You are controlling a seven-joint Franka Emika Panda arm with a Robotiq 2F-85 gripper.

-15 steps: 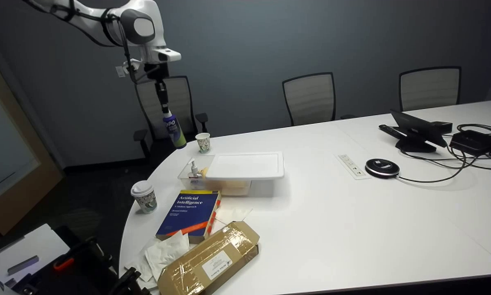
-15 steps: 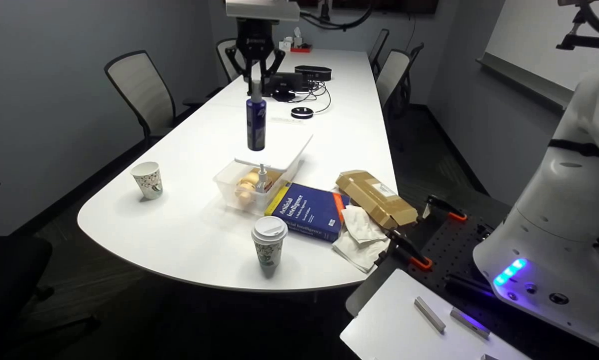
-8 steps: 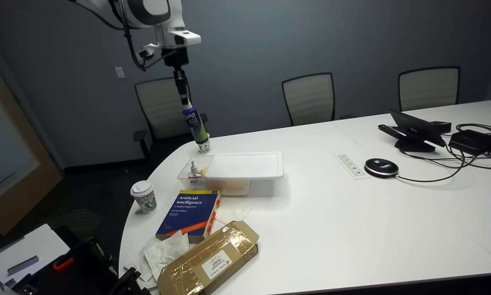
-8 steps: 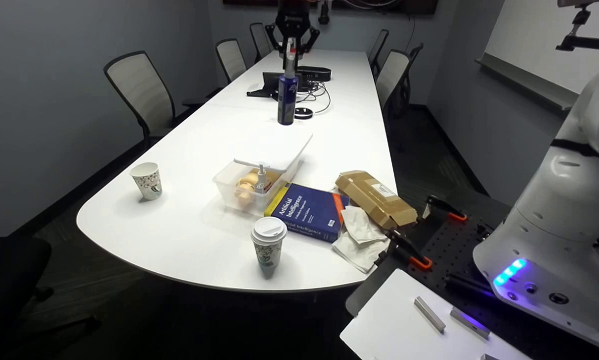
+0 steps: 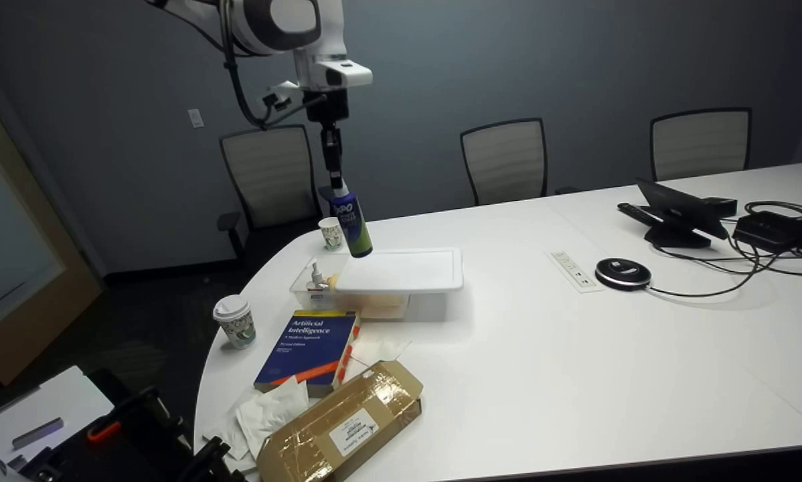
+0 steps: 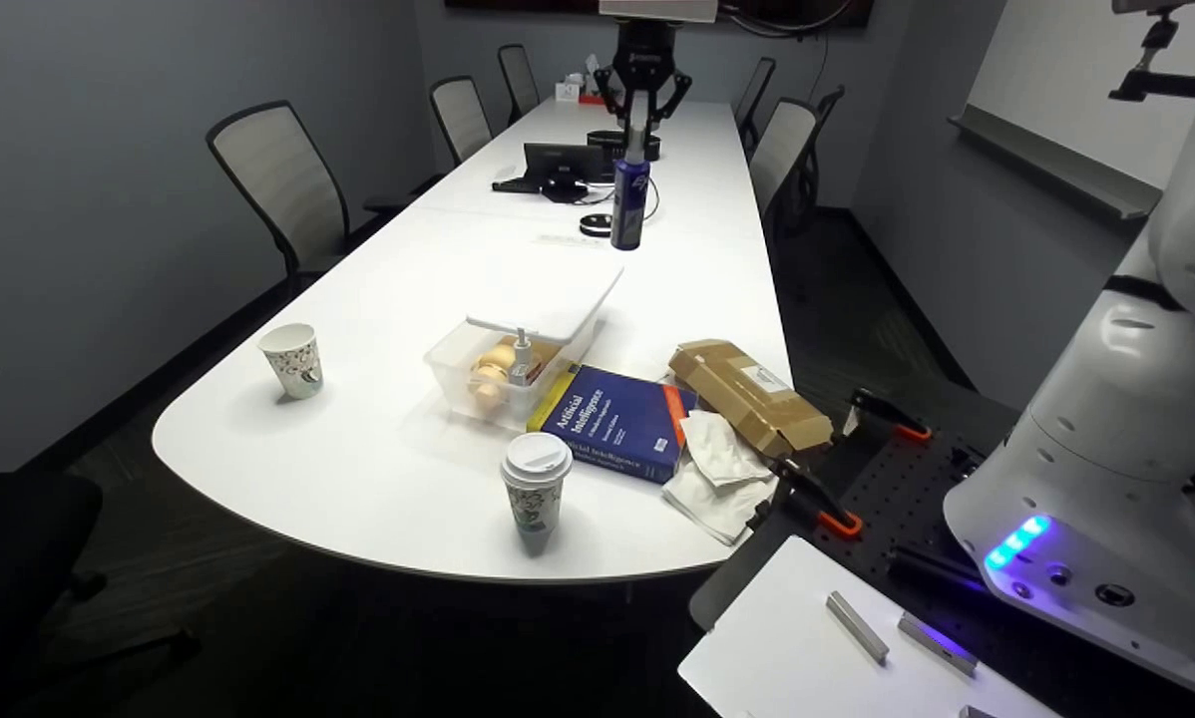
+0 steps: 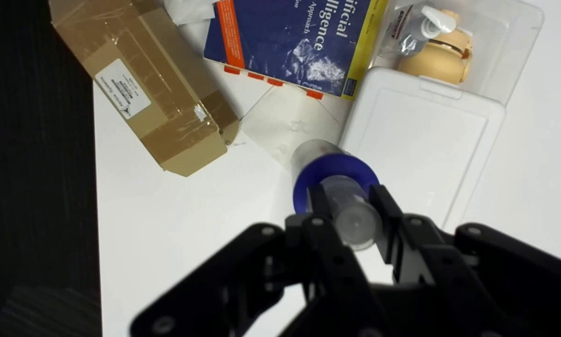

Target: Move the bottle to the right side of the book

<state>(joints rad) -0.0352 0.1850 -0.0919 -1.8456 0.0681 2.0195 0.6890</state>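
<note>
The dark blue bottle (image 5: pixel 352 224) with a pale cap hangs from my gripper (image 5: pixel 336 181), above the table and roughly upright with a slight tilt. In both exterior views it is clear of the table; it also shows there (image 6: pixel 629 204). In the wrist view my gripper (image 7: pixel 350 201) is shut around the clear cap, with the bottle's blue shoulder (image 7: pixel 336 164) below the fingers. The book (image 5: pixel 310 345), dark blue with a yellow band and an orange stripe, lies flat on the table. It also shows in the wrist view (image 7: pixel 294 37), partly cut off by the top edge.
A clear plastic bin (image 6: pixel 478 389) with a skewed white lid (image 5: pixel 401 271) sits beside the book. A brown package (image 5: pixel 344 422), napkins (image 5: pixel 274 412), a lidded cup (image 5: pixel 235 323) and a paper cup (image 6: pixel 293 359) are around it. The table edge (image 6: pixel 358 558) curves near the lidded cup.
My gripper has carried the bottle to the right in both exterior views, over the bin's lid in an exterior view, and most recently a little lower. The book and other objects have not moved.
</note>
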